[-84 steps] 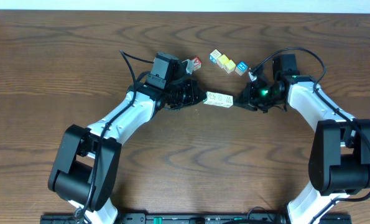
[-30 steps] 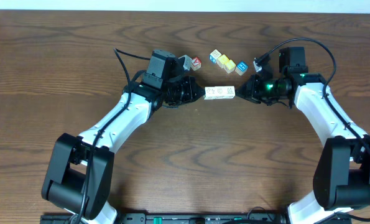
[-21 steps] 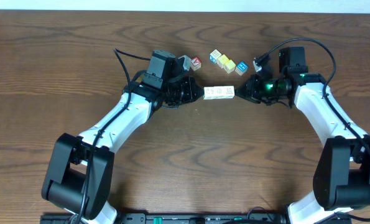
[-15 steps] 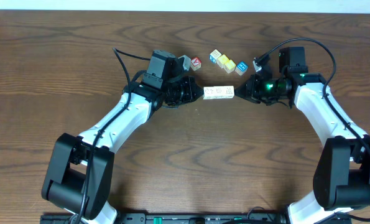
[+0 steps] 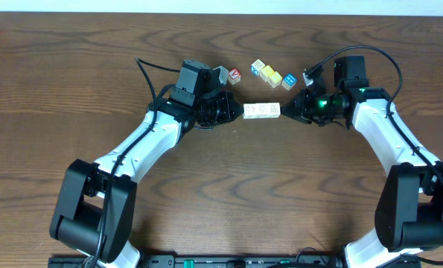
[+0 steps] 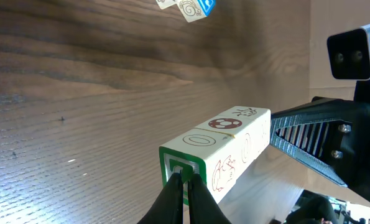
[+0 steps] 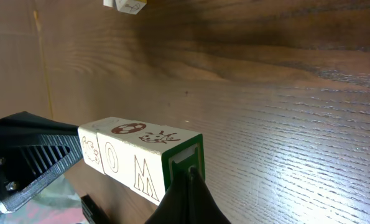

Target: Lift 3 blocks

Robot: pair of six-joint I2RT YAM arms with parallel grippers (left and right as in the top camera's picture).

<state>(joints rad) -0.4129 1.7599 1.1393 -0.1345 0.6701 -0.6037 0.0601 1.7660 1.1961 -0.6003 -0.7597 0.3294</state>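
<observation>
You've got the three blocks squeezed end to end between the closed left pincer and closed right pincer, seemingly raised off the desk, so the lift looks almost done.

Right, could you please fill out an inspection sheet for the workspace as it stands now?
Surface: dark wood-grain table, no spills seen.
Job's things: three blocks end to end in one row, between the grippers.
Clutter: red-faced cube and four blue and yellow cubes behind the row.
Grippers: left gripper and right gripper both shut, tips against opposite ends of the row.
Cables: black cables loop at each wrist, apart from the blocks.
Surroundings: cloth and other things past the table edge.
</observation>
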